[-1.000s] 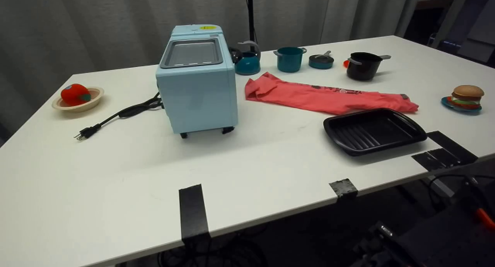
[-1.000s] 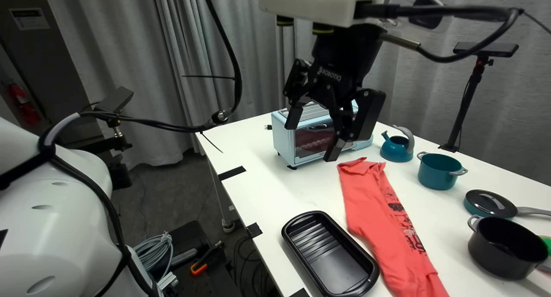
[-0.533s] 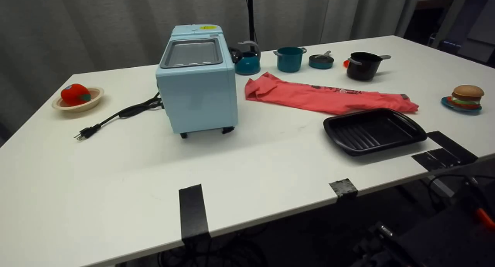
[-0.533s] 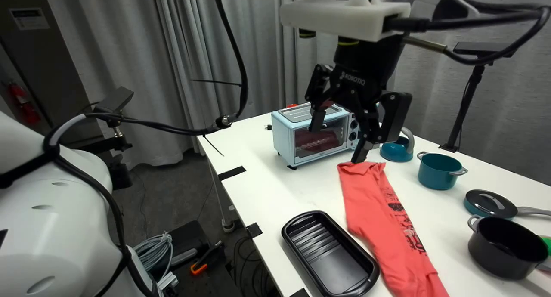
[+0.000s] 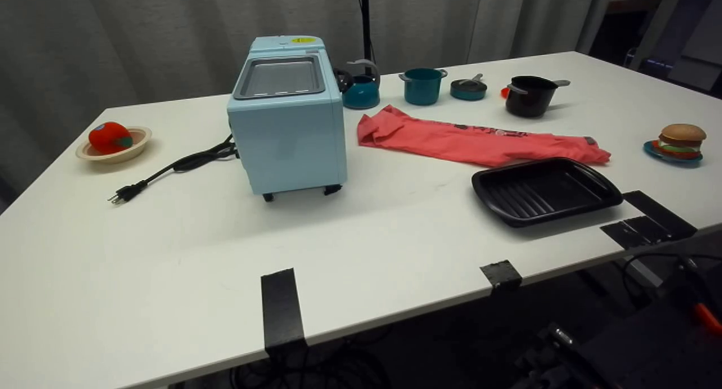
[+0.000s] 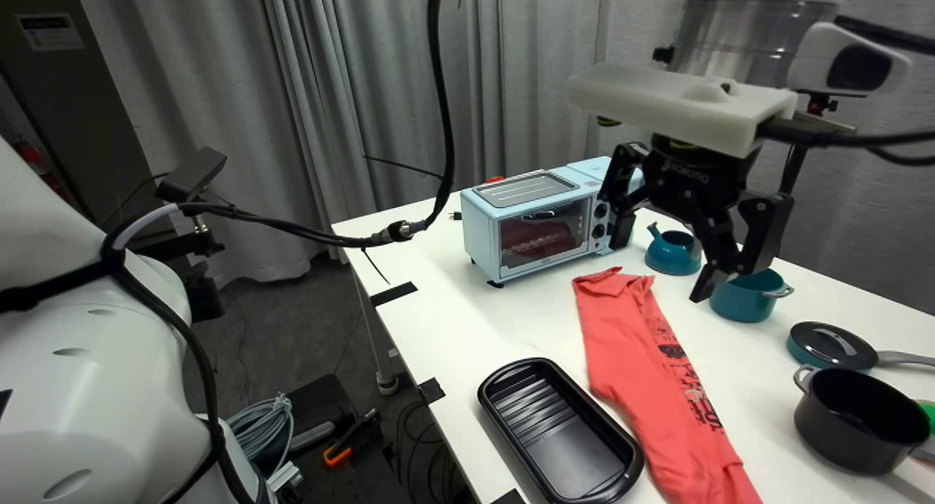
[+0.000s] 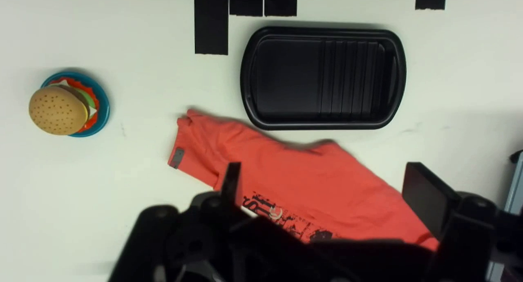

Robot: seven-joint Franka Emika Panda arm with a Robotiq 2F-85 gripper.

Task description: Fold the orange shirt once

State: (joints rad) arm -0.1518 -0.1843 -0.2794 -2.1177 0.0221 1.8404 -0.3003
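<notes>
The orange shirt lies as a long narrow strip on the white table, in both exterior views (image 5: 468, 144) (image 6: 632, 350). Dark print runs along one long edge, and its end by the toaster oven is rumpled. In the wrist view the shirt (image 7: 294, 163) lies below my gripper (image 7: 322, 171); its lower part is hidden by the gripper body. My gripper (image 6: 663, 257) is wide open, with nothing between the fingers. It hangs above the table, apart from the shirt, tilted in an exterior view. My gripper is out of view in the exterior view that shows the burger.
A black tray (image 7: 322, 77) lies close beside the shirt's long edge. A light blue toaster oven (image 6: 540, 226) stands near its rumpled end. A teal kettle (image 6: 668, 254), teal pot (image 6: 745, 299), lidded pan (image 6: 829, 345) and black pot (image 6: 855, 424) line the far side. A toy burger (image 7: 59, 110) is nearby.
My gripper has moved right and down in an exterior view, from in front of the oven toward the teal pot, staying open. The shirt and other objects have not moved.
</notes>
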